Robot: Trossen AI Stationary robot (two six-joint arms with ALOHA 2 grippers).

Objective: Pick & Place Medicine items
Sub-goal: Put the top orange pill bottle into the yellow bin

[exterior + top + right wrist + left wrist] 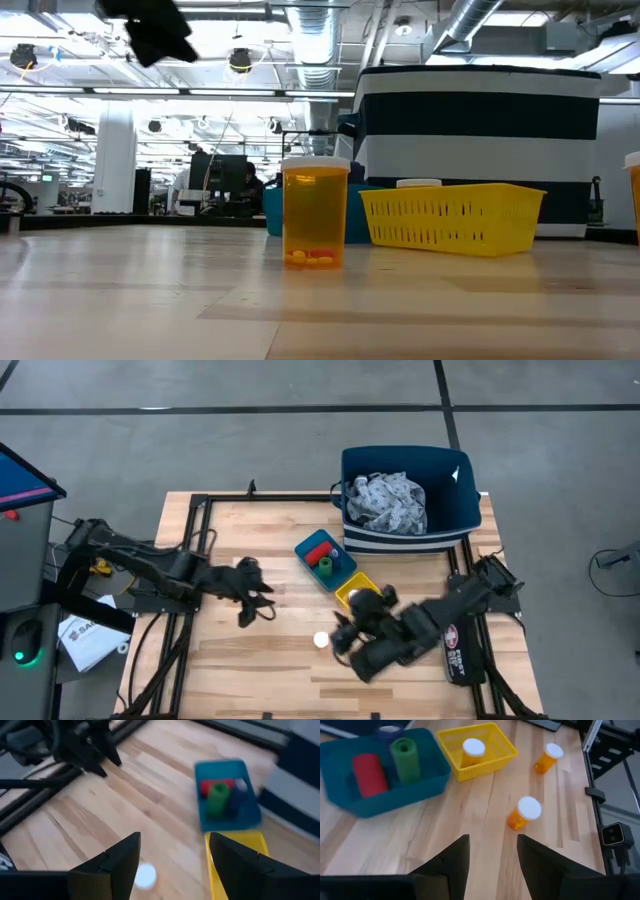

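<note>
A blue tray [350, 802] holds a red roll [369, 774], a green roll [406, 760] and a small blue roll [239, 792]. The yellow tray [492, 740] beside it holds one white-capped orange bottle [472, 751]. Two more orange bottles stand on the wooden table: one [524, 813] near the table's middle, also in the low view [316, 212], and one [547, 759] farther right. My left gripper [492, 862] is open and empty, above the table left of the trays [255, 600]. My right gripper [172, 865] is open and empty, hovering by the middle bottle's white cap [145, 874].
A dark blue bin with white stripes [405, 525] holds the grey-blue patterned cloth [388, 500] at the table's far edge. Black metal rails [185, 560] run along the table's left and right sides. Bare wood lies in front of the trays.
</note>
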